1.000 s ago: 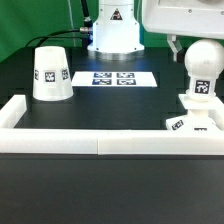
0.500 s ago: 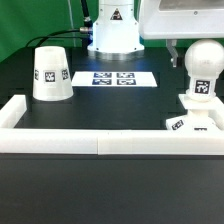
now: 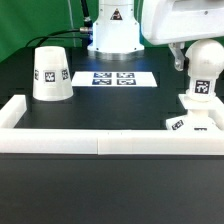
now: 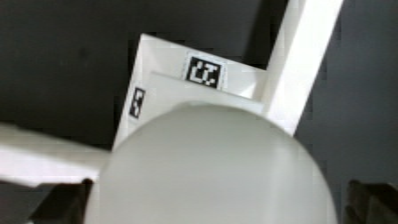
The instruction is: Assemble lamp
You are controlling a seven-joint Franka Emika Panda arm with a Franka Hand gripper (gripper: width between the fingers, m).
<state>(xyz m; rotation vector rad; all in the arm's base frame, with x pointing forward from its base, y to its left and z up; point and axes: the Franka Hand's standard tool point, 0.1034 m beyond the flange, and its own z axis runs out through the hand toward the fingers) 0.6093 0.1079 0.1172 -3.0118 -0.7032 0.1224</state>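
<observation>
White wall strip [image 3: 100, 143] nearest, running across the front. Just behind, at the exterior view's right: square base [image 3: 205, 125], bulb [image 3: 201, 80] upright on it. Gripper [image 4: 210, 200] low over the round head, fingers [image 3: 178, 57] spread to either side, not clamped. Farther back: shade [image 3: 50, 74] at the left, marker board [image 3: 112, 78] mid-table, well apart from bulb and base.

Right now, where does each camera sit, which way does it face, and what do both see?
Exterior view: off the arm, facing over the wall strip toward the robot's mount; gripper shows.
Wrist view: on the wrist, looking down onto the bulb; dark fingertips flank it.
Shared: bulb, lamp base, wall strip.
</observation>
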